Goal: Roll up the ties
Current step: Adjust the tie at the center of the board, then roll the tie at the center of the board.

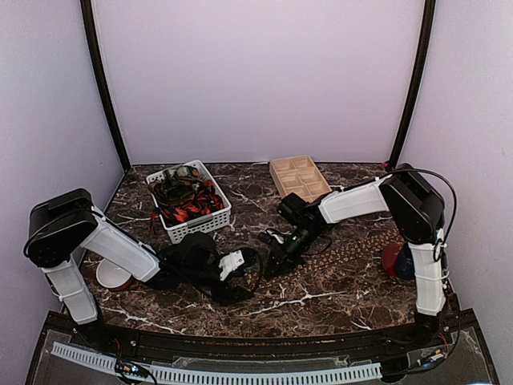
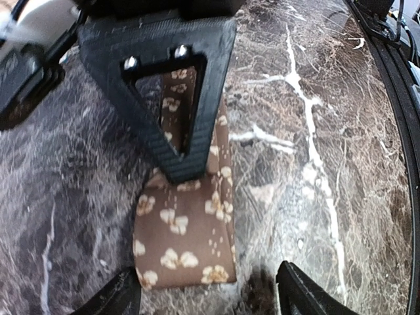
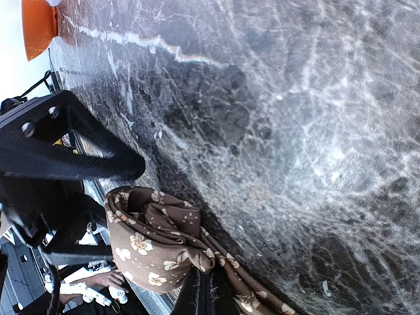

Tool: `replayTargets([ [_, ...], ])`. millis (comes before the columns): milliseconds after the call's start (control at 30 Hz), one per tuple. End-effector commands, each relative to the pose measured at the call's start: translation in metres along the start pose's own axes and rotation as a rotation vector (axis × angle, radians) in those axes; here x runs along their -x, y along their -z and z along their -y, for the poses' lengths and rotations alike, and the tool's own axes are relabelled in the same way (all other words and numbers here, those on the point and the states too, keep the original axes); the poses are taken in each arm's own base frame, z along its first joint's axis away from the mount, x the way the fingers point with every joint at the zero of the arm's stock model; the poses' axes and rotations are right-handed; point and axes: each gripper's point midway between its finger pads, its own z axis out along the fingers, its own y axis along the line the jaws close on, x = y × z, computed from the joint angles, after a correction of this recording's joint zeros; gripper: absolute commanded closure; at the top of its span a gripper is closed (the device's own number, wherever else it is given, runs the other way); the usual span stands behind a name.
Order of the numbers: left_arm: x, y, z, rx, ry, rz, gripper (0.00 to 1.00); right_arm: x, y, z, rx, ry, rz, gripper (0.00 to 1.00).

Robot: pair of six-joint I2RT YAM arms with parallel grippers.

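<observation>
step: looks like the very start of the roll on the brown tie (image 1: 353, 245) imo, its worked end is only bunched into a loose fold or two, nowhere near a tight coil
tie location: laid out long across the bench (image 1: 321, 297), running from the middle out toward the right arm's base, with the folded end mid-bench between the two arms
other ties (image 1: 186, 204): red-and-black tangle piled in the white basket (image 1: 220, 216) at the back left, not started
right end effector (image 1: 279, 257): fingers look pressed together on the folded end of the tie, and in its own wrist view the fabric bulges out right beside them; only one finger shows from the left wrist view, so that's my read
left end effector (image 2: 207, 287): fingers spread wide, low at the table on either side of the tie's folded end, touching nothing I can see
right arm pose: reaches in from the right, forearm low across the bench, wrist tipped down at the tie
left arm pose: elbow up at the left edge, forearm sloping down to the middle, wrist facing the right one
next move: my guess is the fold has to be turned over on itself while the left closes in to pin the loose tip, otherwise the soft cloth just slides
progress: barely begun, one tie of several
</observation>
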Motion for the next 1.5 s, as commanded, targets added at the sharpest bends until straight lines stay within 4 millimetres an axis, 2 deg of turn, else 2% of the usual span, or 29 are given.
replayTargets([
  [0,0.003,0.005,-0.001,0.022,0.062,0.044,0.27,-0.008,-0.01,0.031,-0.094,-0.034,-0.023,1.0],
  [167,0.01,-0.004,-0.01,0.055,0.09,0.083,0.35,-0.01,-0.011,0.035,-0.107,-0.031,-0.028,1.0],
  [367,0.029,-0.013,0.002,-0.031,0.091,0.134,0.51,-0.01,-0.011,0.034,-0.111,-0.028,-0.026,1.0],
  [533,0.051,-0.009,0.005,-0.045,0.049,0.18,0.6,-0.002,-0.014,0.023,-0.078,-0.02,-0.013,1.0],
  [633,0.056,-0.014,0.006,-0.052,0.038,0.177,0.62,0.005,-0.014,0.012,-0.044,-0.008,0.005,1.0],
  [733,0.047,-0.025,0.006,-0.052,0.033,0.139,0.63,0.007,-0.013,0.008,-0.03,-0.001,0.012,1.0],
  [900,0.011,-0.047,0.001,-0.008,0.021,0.009,0.63,0.002,-0.009,0.008,-0.017,0.006,0.023,1.0],
  [1067,-0.015,-0.05,-0.007,0.04,0.05,-0.092,0.67,0.004,0.007,0.009,-0.015,0.003,0.052,0.98],
  [1267,-0.037,-0.036,-0.001,0.039,0.05,-0.178,0.69,0.01,0.048,0.008,-0.011,-0.013,0.132,0.8],
  [1367,-0.04,-0.035,0.0,0.042,0.042,-0.201,0.69,0.013,0.059,-0.009,0.051,-0.01,0.153,0.69],
  [1467,-0.038,-0.037,0.001,0.042,0.042,-0.206,0.68,0.015,0.059,-0.032,0.141,-0.01,0.157,0.61],
])
